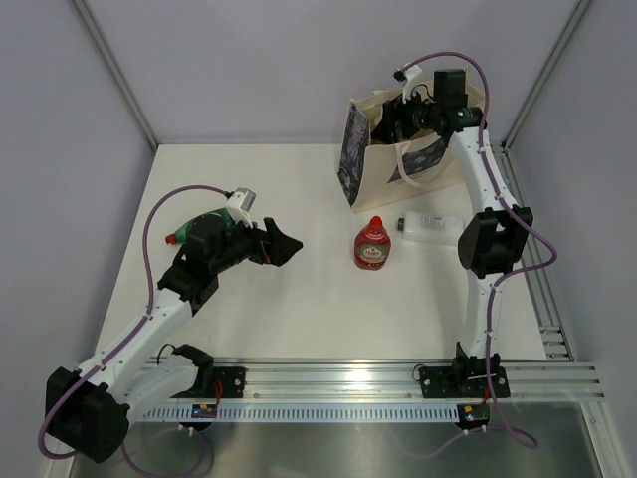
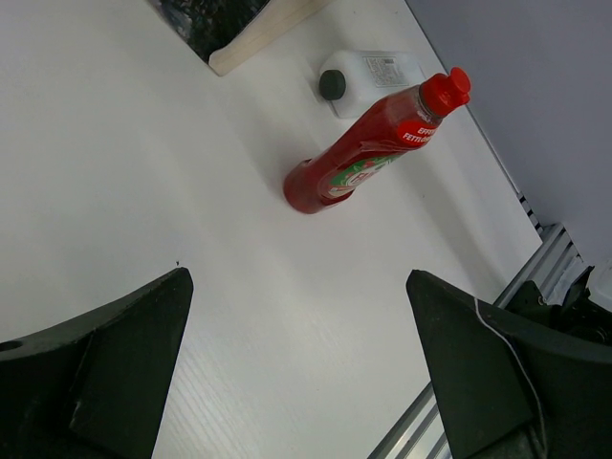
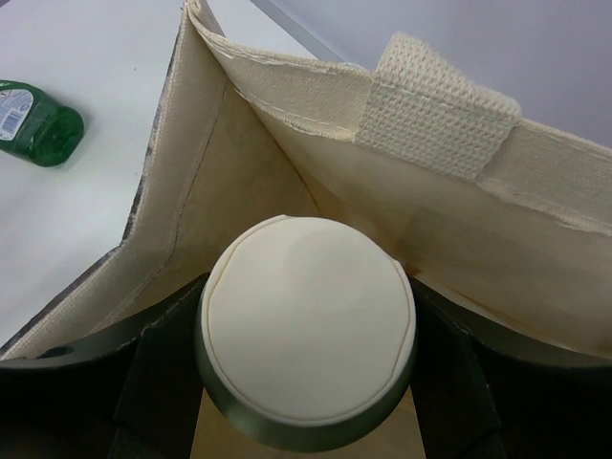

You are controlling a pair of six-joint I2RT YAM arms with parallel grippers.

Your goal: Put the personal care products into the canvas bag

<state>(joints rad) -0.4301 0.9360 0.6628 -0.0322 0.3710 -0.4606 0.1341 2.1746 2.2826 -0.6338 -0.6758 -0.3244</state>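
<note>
The cream canvas bag [image 1: 383,159] stands open at the back right. My right gripper [image 1: 403,118] reaches down into its mouth. In the right wrist view it [image 3: 306,359] is opening around a pale-green cylinder [image 3: 306,325] with a cream-white end, inside the bag [image 3: 287,143]. A red bottle [image 1: 373,244] stands in front of the bag, and a clear bottle [image 1: 430,225] lies to its right. A green bottle with a red cap [image 1: 184,231] lies at the left, partly hidden by my left arm. My left gripper [image 1: 282,247] hovers open and empty, facing the red bottle [image 2: 368,148].
The bag's woven loop handle [image 3: 440,105] lies over its far rim. The left wrist view catches the clear bottle [image 2: 368,76] and a bottom corner of the bag [image 2: 249,29]. The aluminium rail [image 1: 348,376] runs along the near edge. Grey walls close the back and sides.
</note>
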